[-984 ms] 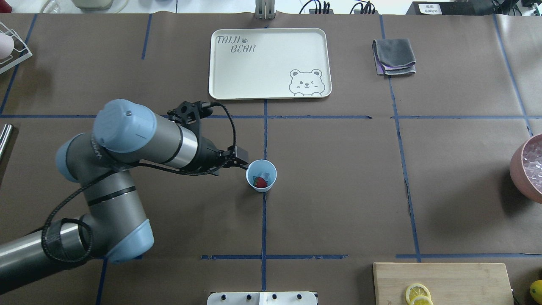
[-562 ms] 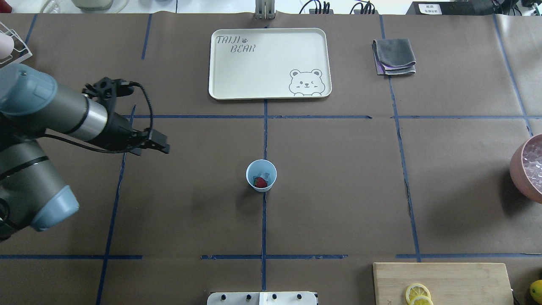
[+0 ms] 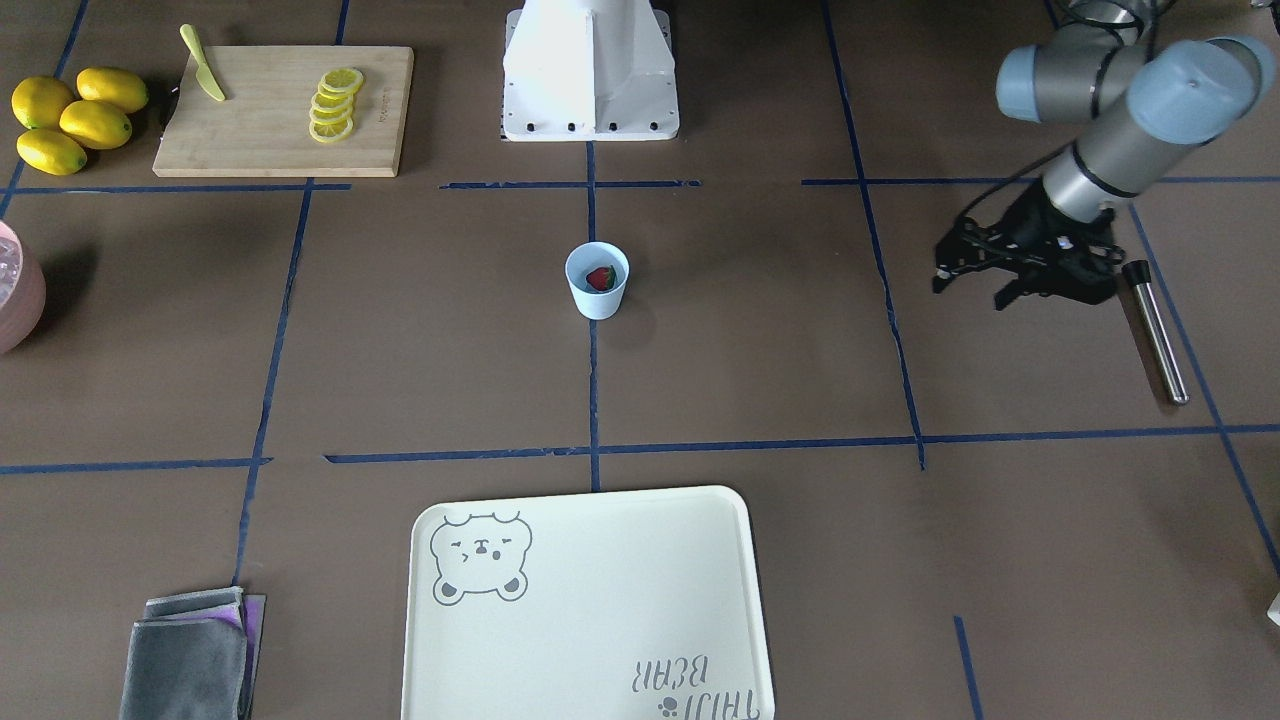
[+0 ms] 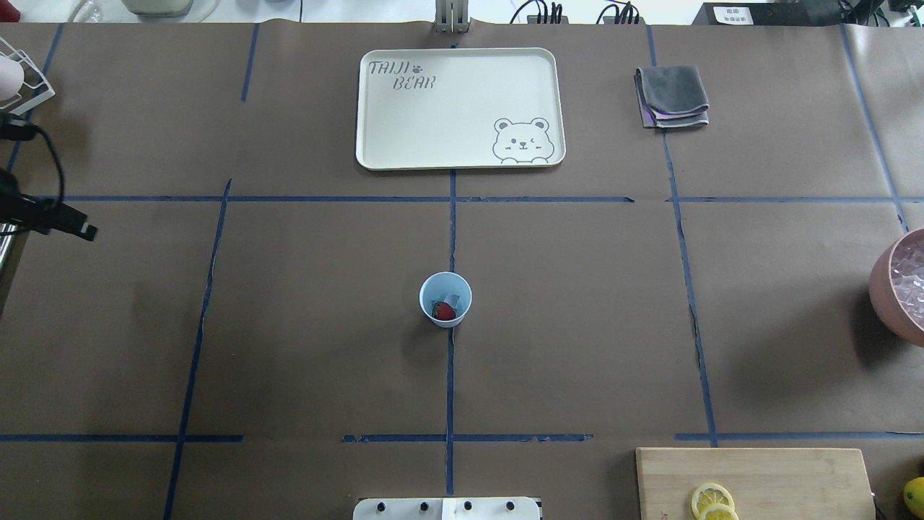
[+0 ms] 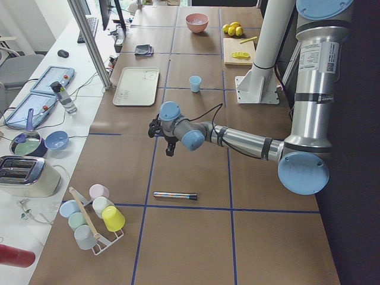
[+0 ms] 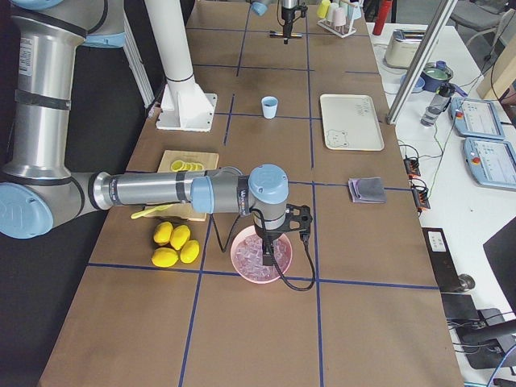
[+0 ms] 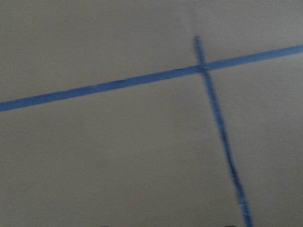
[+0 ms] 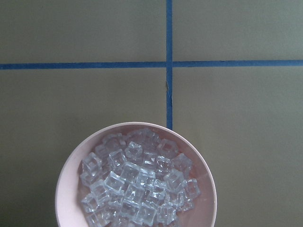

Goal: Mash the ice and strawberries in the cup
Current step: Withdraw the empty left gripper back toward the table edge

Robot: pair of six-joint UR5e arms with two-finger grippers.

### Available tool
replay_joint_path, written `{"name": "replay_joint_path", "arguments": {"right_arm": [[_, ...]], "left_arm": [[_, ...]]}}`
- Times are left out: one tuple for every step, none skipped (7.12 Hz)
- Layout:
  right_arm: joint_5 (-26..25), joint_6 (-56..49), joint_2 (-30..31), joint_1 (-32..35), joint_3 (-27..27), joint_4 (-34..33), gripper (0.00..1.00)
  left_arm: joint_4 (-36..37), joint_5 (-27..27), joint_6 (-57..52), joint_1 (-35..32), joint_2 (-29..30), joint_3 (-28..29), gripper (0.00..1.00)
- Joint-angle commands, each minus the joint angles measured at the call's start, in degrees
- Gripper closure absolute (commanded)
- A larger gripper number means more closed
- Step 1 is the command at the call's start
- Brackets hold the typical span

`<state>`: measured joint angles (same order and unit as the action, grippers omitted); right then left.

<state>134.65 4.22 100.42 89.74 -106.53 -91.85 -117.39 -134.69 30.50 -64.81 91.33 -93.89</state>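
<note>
The pale blue cup [image 4: 445, 318] stands at the table's middle, also in the front view [image 3: 597, 298]. Inside it lie a red strawberry [image 4: 444, 311] and a clear chunk of ice [image 4: 452, 298]. My left gripper [image 3: 970, 290] is open and empty, far from the cup at the table's left end, beside a metal rod [image 3: 1155, 330] that lies on the table. My right gripper [image 6: 268, 251] hangs over the pink bowl [image 8: 64, 189] full of ice cubes [image 8: 137, 184]. It is open.
A cream tray [image 4: 459, 108] and a folded grey cloth [image 4: 672, 96] lie at the far side. A cutting board [image 3: 280, 110] holds lemon slices and a knife, with whole lemons [image 3: 70, 120] beside it. A rack of cups [image 5: 92, 217] stands at the left end.
My left arm has drawn back from right beside the cup to the table's left edge. The cup and its contents have not moved.
</note>
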Motion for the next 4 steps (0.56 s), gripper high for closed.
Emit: {"name": "replay_joint_path", "arguments": {"right_arm": [[0.0,0.0,0.04,0.0,-0.25,0.0,0.0],[0.0,0.0,0.04,0.0,-0.43,0.0,0.0],[0.09,0.0,0.04,0.0,-0.52,0.0,0.0],[0.17,0.0,0.04,0.0,-0.52,0.0,0.0]], "left_arm": [[1.53,-0.59,-7.46,-8.38,0.42,10.01,0.15],[1.72,1.6,-7.21,-8.49,2.77,12.83,0.14],[0.76,4.41,-7.55,-8.14,4.62,16.77,0.14],[0.58,4.7,-7.21,-7.88,5.42,18.03,0.13]]}}
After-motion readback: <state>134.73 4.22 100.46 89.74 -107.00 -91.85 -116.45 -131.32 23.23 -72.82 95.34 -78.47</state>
